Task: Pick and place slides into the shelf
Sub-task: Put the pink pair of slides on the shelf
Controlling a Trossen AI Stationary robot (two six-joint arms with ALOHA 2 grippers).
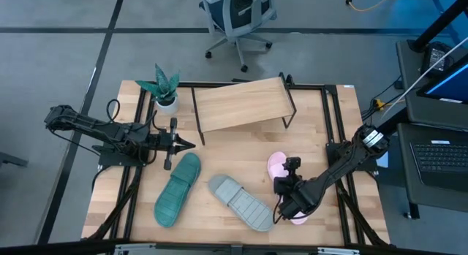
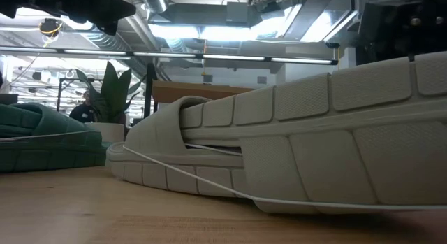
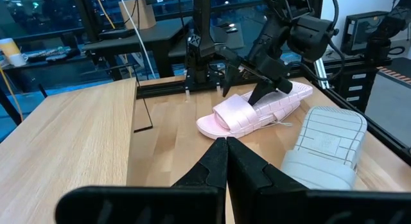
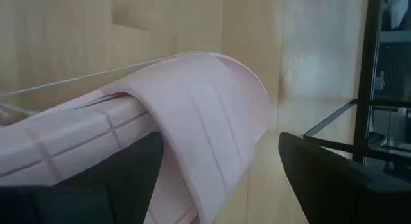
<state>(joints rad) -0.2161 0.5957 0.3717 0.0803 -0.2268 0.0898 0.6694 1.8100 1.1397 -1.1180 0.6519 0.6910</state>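
**High view: pink sandal straddled, grip not yet made**

High view showed the shelf (image 1: pixel 241 103) bare at the table's far side, all three sandals on the tabletop nearer. The teal sandal (image 1: pixel 178 189) and grey sandal (image 1: pixel 243 202) lay left of the pink sandal (image 1: pixel 278 172). The right gripper (image 1: pixel 287 204), fingers spread, straddled the pink one's far end. Closing on the soft edge could let it slip or twist. The left gripper (image 1: pixel 183 145), pressed together, waited far left.

Two dark jointed arms, black cabling along the links, left claw (image 1: pixel 191 145) with tapered black fingers, white label on right arm
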